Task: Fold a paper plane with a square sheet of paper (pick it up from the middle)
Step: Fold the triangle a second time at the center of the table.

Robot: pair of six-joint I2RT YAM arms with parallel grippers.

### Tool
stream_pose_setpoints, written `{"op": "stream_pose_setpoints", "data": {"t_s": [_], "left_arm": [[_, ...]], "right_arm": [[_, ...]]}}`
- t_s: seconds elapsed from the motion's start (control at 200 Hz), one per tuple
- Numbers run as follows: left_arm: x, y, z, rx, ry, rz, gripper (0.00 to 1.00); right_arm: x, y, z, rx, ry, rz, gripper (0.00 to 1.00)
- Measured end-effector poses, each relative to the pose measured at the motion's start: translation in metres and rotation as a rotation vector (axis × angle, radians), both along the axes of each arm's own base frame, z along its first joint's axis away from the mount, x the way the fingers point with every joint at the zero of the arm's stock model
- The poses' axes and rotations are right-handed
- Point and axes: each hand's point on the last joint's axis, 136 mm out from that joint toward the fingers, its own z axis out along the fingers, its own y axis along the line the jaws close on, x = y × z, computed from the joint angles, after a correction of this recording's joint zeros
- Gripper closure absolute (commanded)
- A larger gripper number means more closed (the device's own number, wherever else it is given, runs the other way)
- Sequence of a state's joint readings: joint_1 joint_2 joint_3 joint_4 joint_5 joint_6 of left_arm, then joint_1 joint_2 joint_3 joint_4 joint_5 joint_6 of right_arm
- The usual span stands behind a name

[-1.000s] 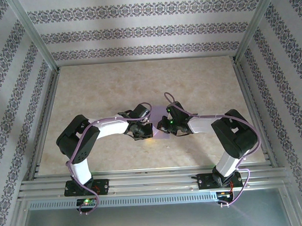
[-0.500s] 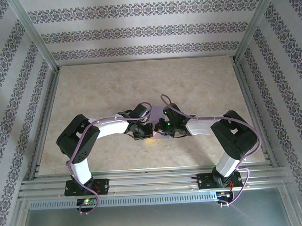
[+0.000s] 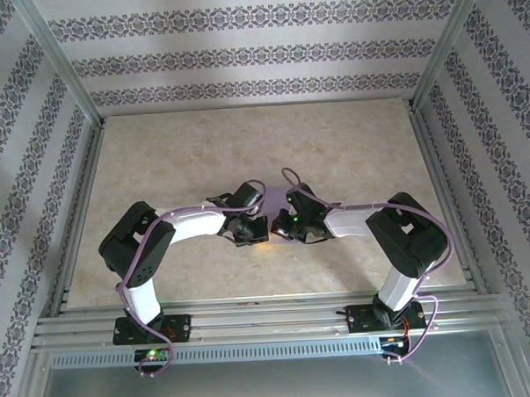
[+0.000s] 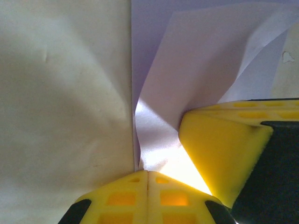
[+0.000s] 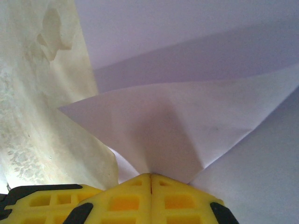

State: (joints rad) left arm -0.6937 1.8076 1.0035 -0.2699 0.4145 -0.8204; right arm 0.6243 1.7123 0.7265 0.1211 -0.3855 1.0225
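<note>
Square sheet of paper [image 3: 273,199], top view: pale lavender, lying about midway between the left and right edges of the tabletop [image 3: 175,158], somewhat nearer the near edge than the far one. Both arms reach inward and meet over it. Left fingers [image 3: 259,235] and right fingers [image 3: 282,232] sit just beside each other on the sheet; the tips are too small here to tell how they stand.

Left wrist view: left fingers [image 4: 126,198] pressed flat together, seam closed. A raised flap of the square sheet of paper [image 4: 201,65] narrows down to that seam and appears pinched in it. The flap stands up off the tabletop [image 4: 60,93], creased, with a bright glare patch near the tips. One of the right fingers [image 4: 219,149] lies just to the right, touching the paper.

Right wrist view: right fingers [image 5: 126,203] closed tight, with no gap at the seam. A peaked fold of the square sheet of paper [image 5: 187,116] runs straight into the tips and is gripped there. Flat paper lies behind the fold, with the tabletop [image 5: 32,121] to the left. A yellow finger of the left fingers [image 5: 44,200] shows at the lower left.
</note>
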Motion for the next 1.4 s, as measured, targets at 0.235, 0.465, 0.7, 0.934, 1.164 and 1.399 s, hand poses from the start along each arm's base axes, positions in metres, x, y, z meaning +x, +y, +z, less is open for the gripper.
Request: {"op": "stream_pose_setpoints", "data": {"t_s": [0.235,0.465,0.7,0.934,1.164,1.399], "left_arm": [[0.003,-0.006,0.003,-0.045,-0.007,0.012,1.0],[0.004,-0.003,0.002,-0.044,-0.005,0.026,1.0],[0.004,0.001,-0.001,-0.023,-0.006,0.033,1.0],[0.006,-0.001,-0.002,-0.01,0.009,0.032,1.0],[0.011,-0.006,-0.002,-0.007,0.012,0.028,1.0],[0.011,-0.006,-0.002,-0.006,0.015,0.024,1.0]], "right_arm": [[0.0,0.0,0.0,0.0,0.001,-0.001,1.0],[0.0,0.0,0.0,0.001,0.002,-0.003,1.0],[0.002,-0.002,0.0,0.001,0.0,-0.008,1.0],[0.011,-0.014,0.0,0.002,-0.005,-0.018,1.0],[0.026,-0.036,0.0,-0.018,-0.019,-0.049,1.0],[0.045,-0.063,0.003,-0.071,-0.045,-0.101,1.0]]}}
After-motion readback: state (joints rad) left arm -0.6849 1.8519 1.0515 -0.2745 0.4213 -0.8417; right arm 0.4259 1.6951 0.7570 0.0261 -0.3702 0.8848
